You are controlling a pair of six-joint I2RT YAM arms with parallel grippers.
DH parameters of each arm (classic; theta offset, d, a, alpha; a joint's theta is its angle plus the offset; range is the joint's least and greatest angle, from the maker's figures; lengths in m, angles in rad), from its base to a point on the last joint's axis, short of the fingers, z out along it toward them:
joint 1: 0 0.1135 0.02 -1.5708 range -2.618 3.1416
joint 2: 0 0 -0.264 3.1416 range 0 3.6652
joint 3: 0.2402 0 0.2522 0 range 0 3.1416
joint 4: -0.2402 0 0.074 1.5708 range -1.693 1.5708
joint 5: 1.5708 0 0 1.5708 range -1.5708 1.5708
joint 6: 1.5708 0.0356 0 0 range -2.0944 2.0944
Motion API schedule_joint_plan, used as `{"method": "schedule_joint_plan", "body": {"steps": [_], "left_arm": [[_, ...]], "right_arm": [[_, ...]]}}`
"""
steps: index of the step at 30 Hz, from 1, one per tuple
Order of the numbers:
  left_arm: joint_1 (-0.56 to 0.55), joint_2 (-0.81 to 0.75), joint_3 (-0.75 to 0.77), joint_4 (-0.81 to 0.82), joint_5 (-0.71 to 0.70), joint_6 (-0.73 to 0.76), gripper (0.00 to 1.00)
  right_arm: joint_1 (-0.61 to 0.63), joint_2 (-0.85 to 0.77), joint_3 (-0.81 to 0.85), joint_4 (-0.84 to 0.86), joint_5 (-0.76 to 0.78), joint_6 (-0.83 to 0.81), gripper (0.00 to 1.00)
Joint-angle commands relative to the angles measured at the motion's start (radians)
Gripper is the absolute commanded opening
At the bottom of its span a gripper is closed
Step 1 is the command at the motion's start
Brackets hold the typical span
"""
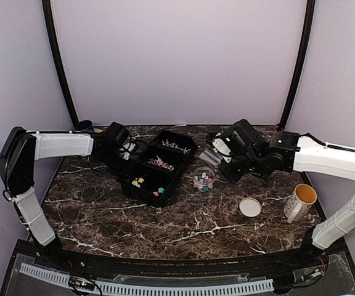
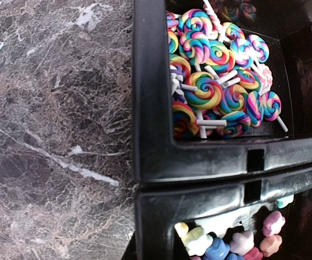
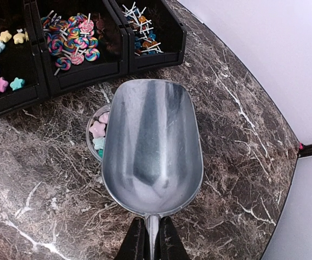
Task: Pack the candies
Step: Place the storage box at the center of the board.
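Observation:
The candies lie in a row of three black bins (image 1: 176,176): star-shaped sweets (image 2: 237,241) in blue, pink and yellow, swirl lollipops (image 2: 215,92), and stick sweets (image 3: 142,27). A small clear jar (image 1: 203,180) beside the bins holds several pink and green sweets (image 3: 97,129). My right gripper (image 3: 152,241) is shut on the handle of an empty metal scoop (image 3: 153,146), held over the jar and partly covering it. My left gripper (image 1: 128,148) is at the bins' left edge, close over the wall (image 2: 199,157) between two bins. Its fingers do not show clearly.
A round tan lid (image 1: 250,207) lies on the marble table right of the jar. A white mug (image 1: 301,200) with a yellow inside stands at the right. A dark cup (image 1: 84,125) stands at the back left corner.

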Motion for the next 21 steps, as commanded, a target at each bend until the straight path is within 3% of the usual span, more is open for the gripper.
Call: {"method": "schedule_joint_plan", "body": {"steps": [1,13,21], "left_arm": [[-0.006,-0.065,-0.017,0.132,0.053,-0.048,0.0],[-0.007,-0.113,-0.142,0.126,0.036,-0.077,0.07],[-0.007,-0.133,-0.164,0.099,0.03,-0.074,0.25]], "right_arm": [[-0.006,-0.049,-0.022,0.089,0.017,-0.024,0.0],[-0.006,-0.133,-0.103,0.156,-0.004,-0.042,0.0],[-0.006,-0.154,-0.115,0.175,-0.006,-0.055,0.0]]}}
